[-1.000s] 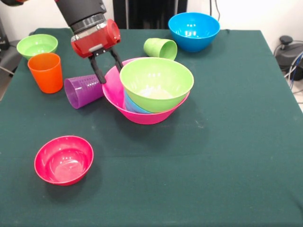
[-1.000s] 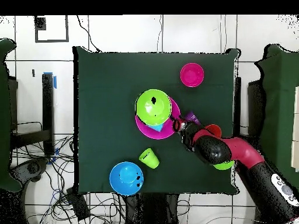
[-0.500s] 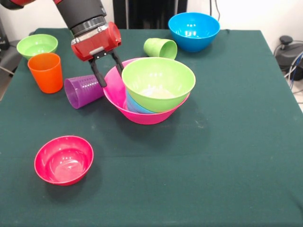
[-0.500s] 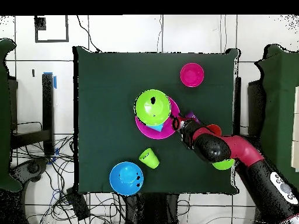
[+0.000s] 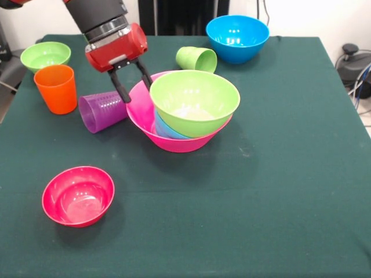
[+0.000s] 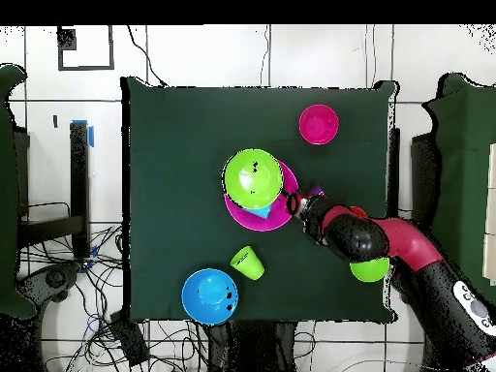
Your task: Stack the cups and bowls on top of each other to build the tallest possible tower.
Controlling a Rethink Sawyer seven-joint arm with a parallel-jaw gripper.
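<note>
My gripper point(image 5: 134, 87) hangs with fingers spread astride the large pink bowl's point(image 5: 174, 142) left rim, beside the purple cup point(image 5: 101, 111).

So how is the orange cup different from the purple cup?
The orange cup stands upright with its mouth up; the purple cup lies tipped on its side. The purple cup lies next to the big pink bowl; the orange cup stands farther off. Both are plastic tumblers, neither stacked yet.

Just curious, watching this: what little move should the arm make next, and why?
Probably lower the open gripper onto the purple cup lying on its side beside the pink bowl. It holds nothing, and that cup lies closest, not yet stacked.
</note>
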